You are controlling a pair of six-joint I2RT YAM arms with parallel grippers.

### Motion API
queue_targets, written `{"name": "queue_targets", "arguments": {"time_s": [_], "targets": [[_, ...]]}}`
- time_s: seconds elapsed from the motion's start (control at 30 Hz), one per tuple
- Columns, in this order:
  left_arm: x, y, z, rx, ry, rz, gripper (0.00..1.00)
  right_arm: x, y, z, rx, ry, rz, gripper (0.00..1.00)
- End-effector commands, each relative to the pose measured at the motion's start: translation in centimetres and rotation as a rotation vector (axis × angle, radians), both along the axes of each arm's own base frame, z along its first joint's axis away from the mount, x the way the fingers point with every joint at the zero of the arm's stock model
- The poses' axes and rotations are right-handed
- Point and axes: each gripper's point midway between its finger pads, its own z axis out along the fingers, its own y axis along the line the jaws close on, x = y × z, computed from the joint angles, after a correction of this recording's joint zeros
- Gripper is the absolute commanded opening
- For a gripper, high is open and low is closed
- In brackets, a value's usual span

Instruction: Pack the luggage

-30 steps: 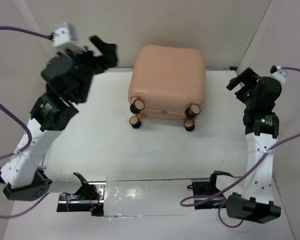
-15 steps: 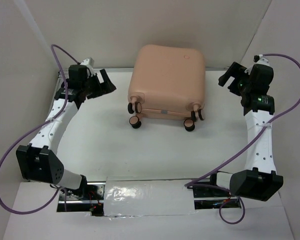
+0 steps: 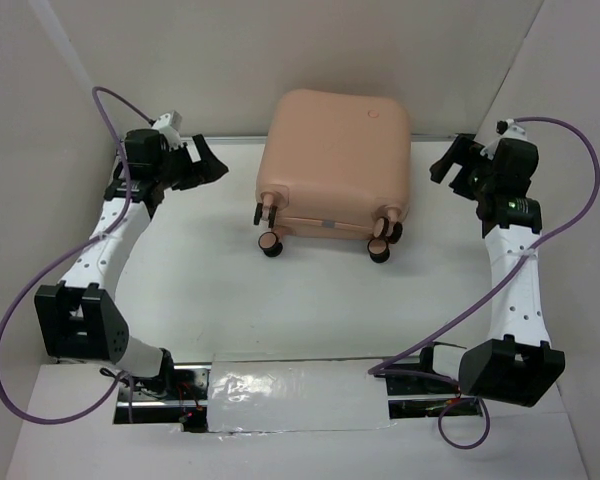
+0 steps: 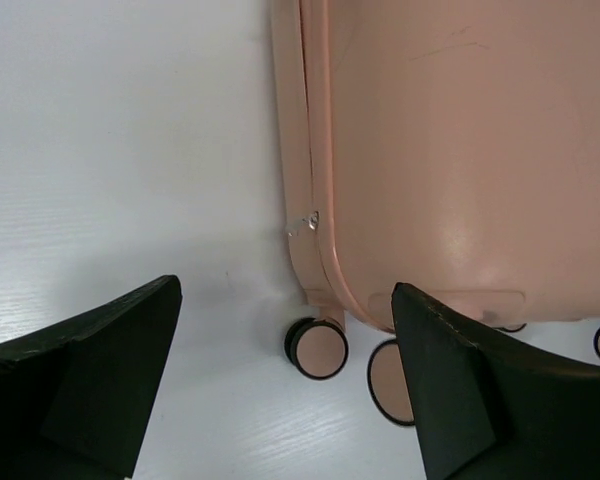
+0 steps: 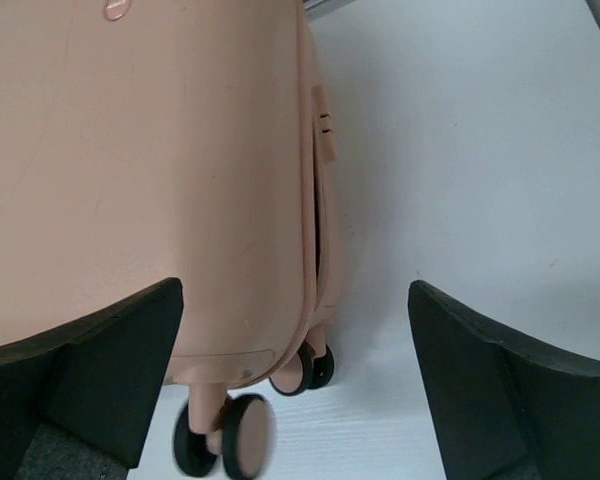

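The closed luggage (image 3: 335, 160) lies flat; left gripper (image 3: 212, 163) and right gripper (image 3: 450, 158) flank it, spread and empty, probably to open it.

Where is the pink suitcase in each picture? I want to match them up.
Top external: the luggage lies closed at the top middle, between the two arms.
Left wrist: the luggage fills the upper right.
Right wrist: the luggage fills the left side and the top.
Shared landmark: the wheels, at the bottom end of the luggage in every view.
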Motion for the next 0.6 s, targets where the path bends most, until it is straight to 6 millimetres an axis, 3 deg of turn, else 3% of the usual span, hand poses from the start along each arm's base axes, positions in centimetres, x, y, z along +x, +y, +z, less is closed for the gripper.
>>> {"name": "queue_targets", "arguments": {"time_s": [0.0,0.03,0.07,0.17,0.27,0.3,0.33,0.4,0.43,0.47,0.53,0.57], "targets": [[2.9,0.5,0.4,0.049,-0.045,0.018,0.99,-0.1,-1.5,0.5,-0.015,-0.040,-0.092,1.00],[4.2,1.1,-0.6,0.076,-0.016,0.074,0.99,-0.3,-3.5,0.4,-0.027,-0.035,-0.216,1.00],[4.7,1.6,-1.3,0.093,0.004,0.104,0.98,-0.5,-4.1,-0.9,0.006,0.005,-0.278,1.00],[6.6,1.4,-4.3,0.116,0.073,0.145,0.96,0.4,-5.4,-3.3,0.027,0.046,-0.369,1.00],[9.1,1.2,-5.1,0.107,0.077,0.178,0.95,2.2,-6.1,-5.8,0.043,0.092,-0.400,1.00],[10.1,1.1,-7.3,0.114,0.117,0.176,0.95,3.1,-6.3,-6.1,0.042,0.083,-0.400,1.00],[10.7,0.4,-7.9,0.116,0.123,0.164,0.94,4.2,-6.6,-7.6,0.044,0.124,-0.401,1.00],[12.6,-0.4,-7.6,0.114,0.108,0.154,0.92,5.6,-6.9,-8.4,0.044,0.147,-0.401,1.00],[13.2,-1.5,-10.2,0.125,0.158,0.135,0.92,6.9,-7.4,-9.7,0.041,0.172,-0.409,1.00],[14.2,-2.2,-9.3,0.130,0.132,0.120,0.91,7.5,-7.5,-10.5,0.041,0.184,-0.409,1.00],[14.9,-3.3,-10.5,0.160,0.138,0.092,0.91,9.0,-7.9,-11.7,0.040,0.188,-0.408,1.00],[15.3,-4.4,-12.2,0.179,0.156,0.072,0.91,9.9,-8.1,-13.5,0.040,0.219,-0.409,1.00]]}}
